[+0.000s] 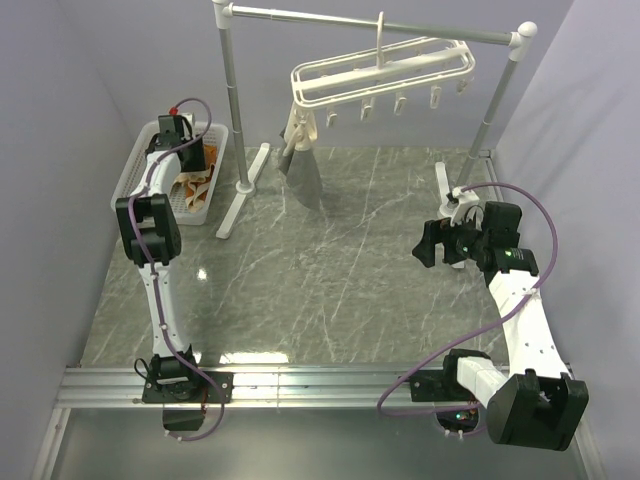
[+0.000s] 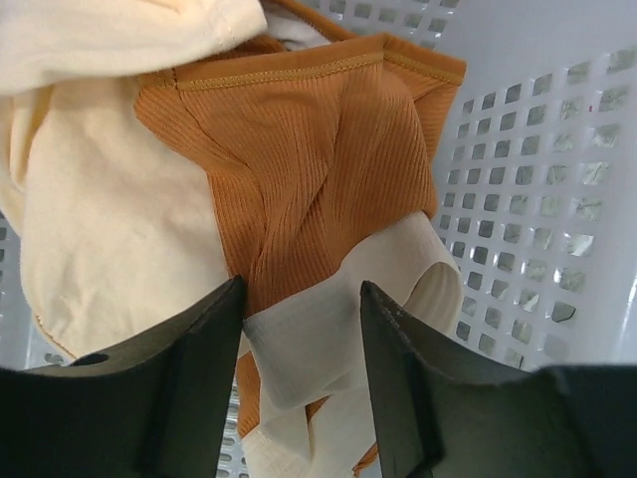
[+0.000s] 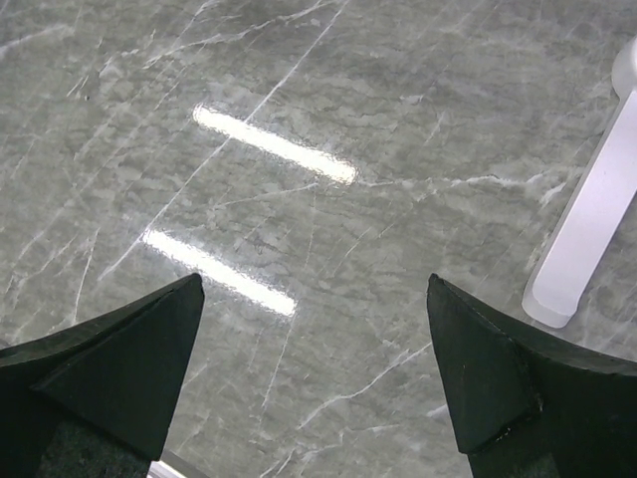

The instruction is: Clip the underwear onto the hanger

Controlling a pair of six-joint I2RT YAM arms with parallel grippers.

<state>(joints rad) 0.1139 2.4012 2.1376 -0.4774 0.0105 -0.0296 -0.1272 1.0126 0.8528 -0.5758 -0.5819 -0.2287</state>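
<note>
The underwear (image 2: 309, 149) is rust-orange ribbed fabric with a pale beige waistband (image 2: 318, 339), lying in the white basket (image 2: 537, 199). My left gripper (image 2: 301, 299) is open just above it, one finger on each side of the folded waistband. In the top view the left gripper (image 1: 196, 155) reaches down into the basket (image 1: 135, 165) at the far left. The hanger (image 1: 380, 70), a white barred rack with dangling clips, hangs from the rail at the back. My right gripper (image 1: 432, 246) is open and empty over the table at the right; it also shows in the right wrist view (image 3: 314, 289).
A light tan cloth (image 2: 109, 229) lies beside the underwear in the basket. A grey-and-beige garment (image 1: 300, 160) hangs from the hanger's left end. The grey rail (image 1: 370, 22) stands on grey posts with feet (image 3: 587, 239) on the marble table (image 1: 330, 260).
</note>
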